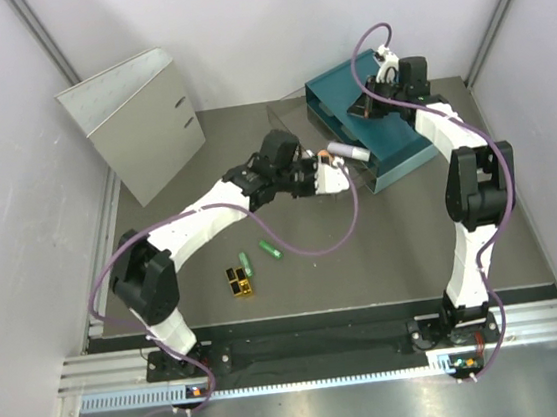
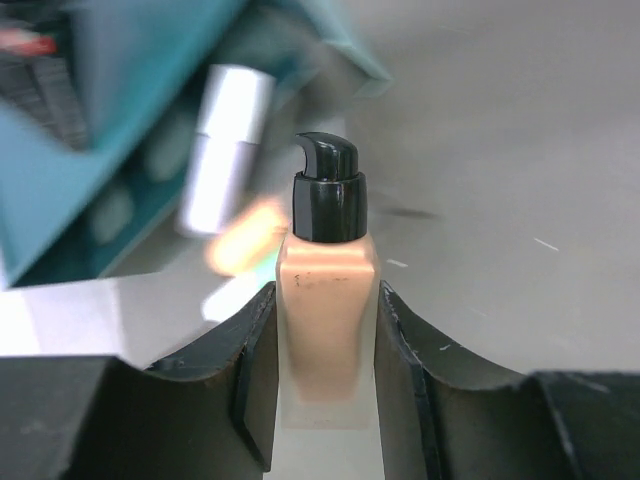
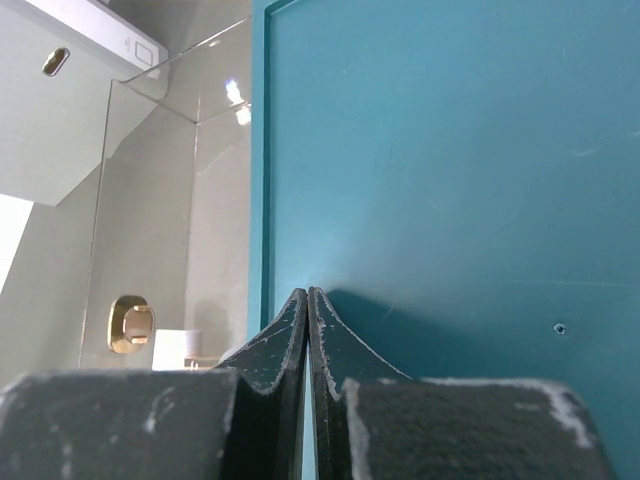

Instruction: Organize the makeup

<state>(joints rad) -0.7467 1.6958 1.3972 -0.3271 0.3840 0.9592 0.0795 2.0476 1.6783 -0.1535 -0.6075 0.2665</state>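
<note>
My left gripper (image 1: 332, 176) is shut on a peach bottle with a black pump cap (image 2: 328, 330), held just left of the teal drawer box (image 1: 392, 140). A white-lilac tube (image 1: 348, 150) lies in front of that box and shows blurred in the left wrist view (image 2: 225, 150), with a blurred orange tube (image 2: 245, 242) beside it. Two green tubes (image 1: 247, 263) (image 1: 271, 252) and a gold-and-black block (image 1: 239, 281) lie on the table nearer the arms. My right gripper (image 1: 367, 106) is shut and empty, its tips (image 3: 308, 292) against the teal box top (image 3: 450, 150).
A grey box (image 1: 138, 124) stands at the back left. A clear plastic drawer is pulled out to the left of the teal box; through its wall (image 3: 190, 110) a small gold object (image 3: 130, 323) shows. White walls close the table in on both sides.
</note>
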